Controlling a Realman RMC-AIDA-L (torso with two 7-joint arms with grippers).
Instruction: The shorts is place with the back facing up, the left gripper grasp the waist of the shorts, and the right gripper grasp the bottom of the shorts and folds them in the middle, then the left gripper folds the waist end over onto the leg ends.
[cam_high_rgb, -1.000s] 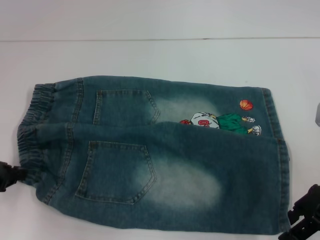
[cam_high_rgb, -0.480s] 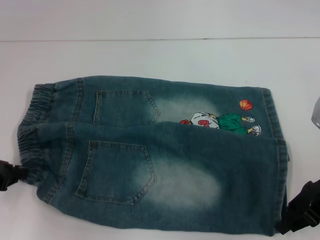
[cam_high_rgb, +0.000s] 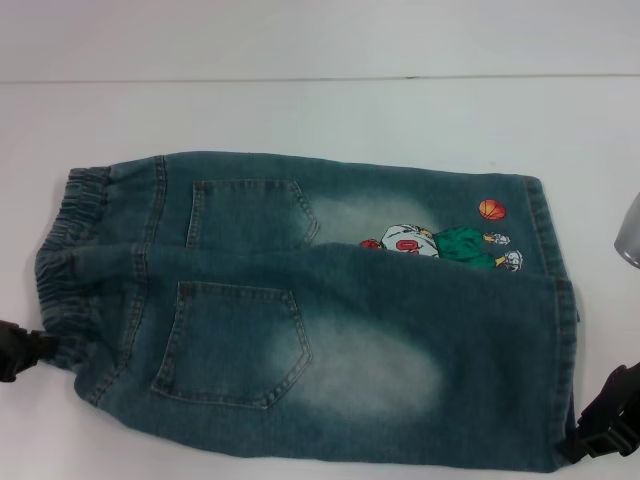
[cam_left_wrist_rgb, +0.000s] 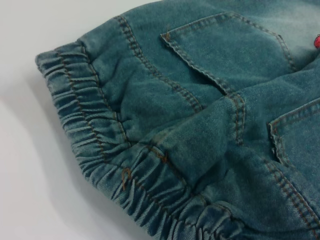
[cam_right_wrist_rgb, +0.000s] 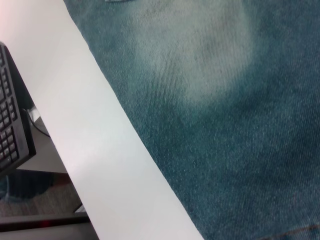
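Shorts (cam_high_rgb: 300, 310): lie lengthwise across the table (cam_high_rgb: 300, 110), waist (cam_high_rgb: 60, 270) to the left, back up.
Look: faded denim, two pockets.
Left gripper (cam_high_rgb: 18, 350): at the waist; grip unclear.
Right gripper (cam_high_rgb: 605, 420): at the hem; grip unclear.

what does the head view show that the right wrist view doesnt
Only the head view shows the whole shorts lying flat: the waist, two back pockets, the cartoon print with its orange ball, the leg ends, plus the left pincer at the waist's near corner and the right pincer beside the near leg's hem.

Only the right wrist view shows a black keyboard beyond the table's edge.

Both share the faded pale patch on the near leg and the white table.
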